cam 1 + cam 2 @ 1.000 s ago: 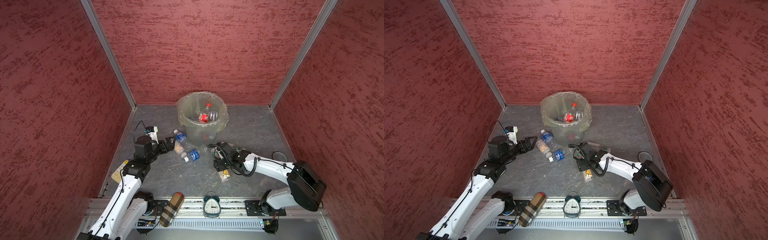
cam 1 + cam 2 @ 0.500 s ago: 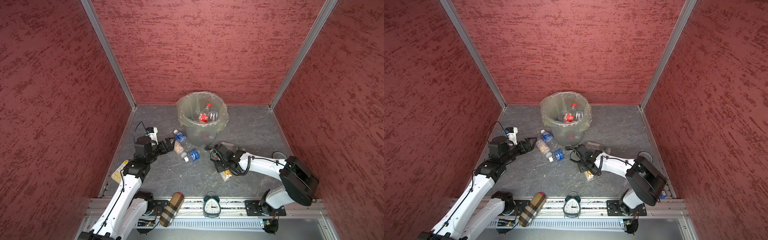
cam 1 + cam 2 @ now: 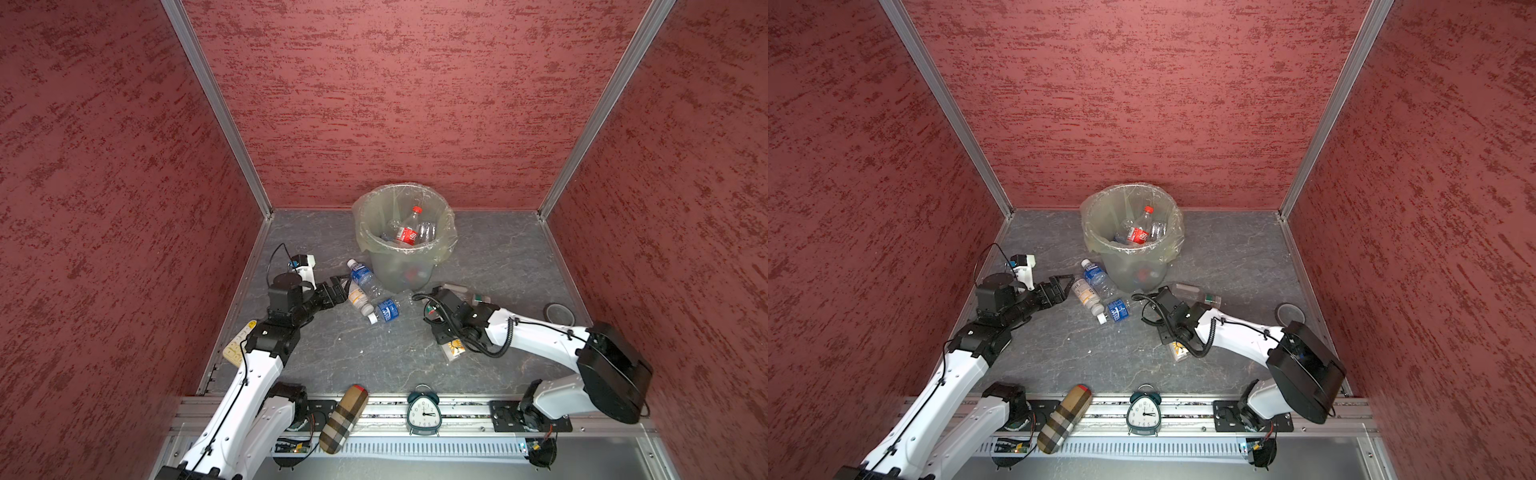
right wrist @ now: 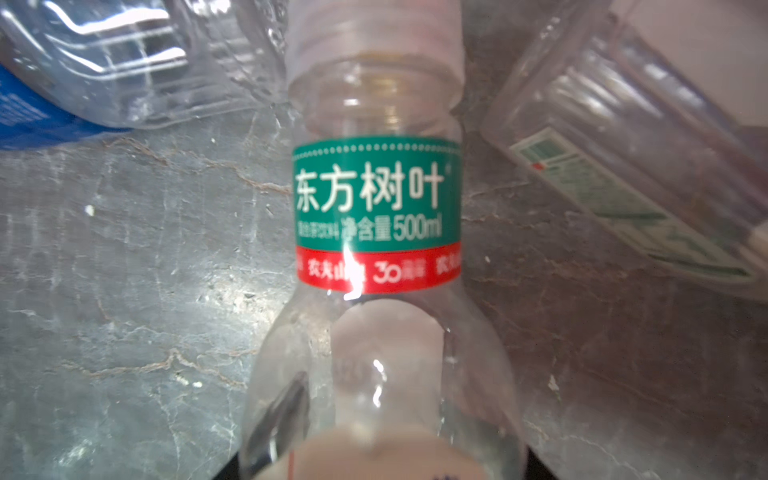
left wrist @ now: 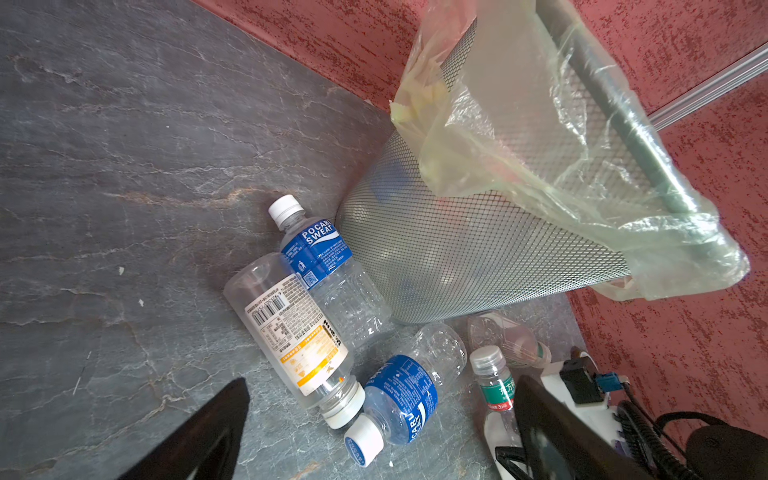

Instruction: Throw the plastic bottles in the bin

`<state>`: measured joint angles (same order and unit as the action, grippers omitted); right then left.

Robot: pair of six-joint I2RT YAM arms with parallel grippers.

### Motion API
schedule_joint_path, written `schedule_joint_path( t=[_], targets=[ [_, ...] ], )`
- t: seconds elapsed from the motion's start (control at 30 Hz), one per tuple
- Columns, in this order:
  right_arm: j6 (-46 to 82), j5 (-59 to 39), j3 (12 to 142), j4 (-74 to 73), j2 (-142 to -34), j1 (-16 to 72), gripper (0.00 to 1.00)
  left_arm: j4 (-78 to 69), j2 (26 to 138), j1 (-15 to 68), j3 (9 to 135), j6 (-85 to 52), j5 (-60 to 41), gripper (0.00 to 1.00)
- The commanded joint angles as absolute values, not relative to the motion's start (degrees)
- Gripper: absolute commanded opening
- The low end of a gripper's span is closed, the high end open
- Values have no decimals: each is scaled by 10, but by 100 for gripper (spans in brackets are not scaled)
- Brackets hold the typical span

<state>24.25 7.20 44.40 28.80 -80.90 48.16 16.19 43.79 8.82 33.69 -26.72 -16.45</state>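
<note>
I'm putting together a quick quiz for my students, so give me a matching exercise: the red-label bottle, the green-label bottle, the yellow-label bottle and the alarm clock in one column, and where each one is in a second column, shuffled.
Things
1. red-label bottle
2. green-label bottle
3. yellow-label bottle
4. alarm clock

Places
A. standing on the front rail
B. gripped by the right gripper
C. inside the bin
D. lying just ahead of the open left gripper

Pairs: 1-C, 2-B, 3-D, 4-A
</note>
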Motion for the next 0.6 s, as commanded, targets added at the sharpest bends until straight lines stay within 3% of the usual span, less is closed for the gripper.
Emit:
schedule_joint_path(
  t=[0.0, 0.57],
  targets=[
    [262, 92, 432, 294, -777, 489, 28, 172, 429, 94, 337, -265, -162, 100],
    [312, 144, 402, 335, -618, 533, 22, 195, 413, 139, 343, -252, -126, 99]
  ],
)
